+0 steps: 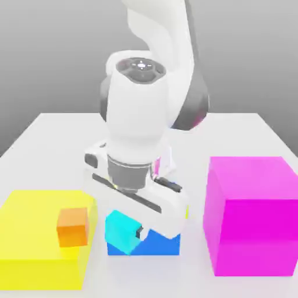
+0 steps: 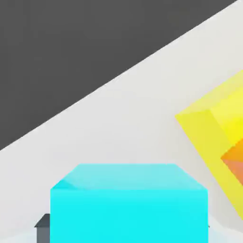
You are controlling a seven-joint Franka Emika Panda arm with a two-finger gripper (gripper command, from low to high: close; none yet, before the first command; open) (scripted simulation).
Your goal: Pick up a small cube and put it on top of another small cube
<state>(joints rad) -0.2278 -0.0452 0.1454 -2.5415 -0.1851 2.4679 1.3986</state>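
The small cube (image 1: 119, 228) is bright cyan and sits tilted over a low blue block (image 1: 157, 245) near the front of the table. My gripper (image 1: 132, 229) reaches down from the white hand and is shut on this cube; one dark finger (image 1: 138, 232) shows against its side. In the hand view the small cube (image 2: 128, 204) sits close up between the fingers of the gripper (image 2: 128, 230), with a dark fingertip (image 2: 43, 227) beside it. Whether the cube touches the blue block I cannot tell. Another small cube is out of view.
A big yellow block (image 1: 35, 233) stands on the exterior view's left with a small orange cube (image 1: 73, 227) on it. A big magenta block (image 1: 253, 215) stands on the right. White table (image 1: 52, 139) stretches behind the arm.
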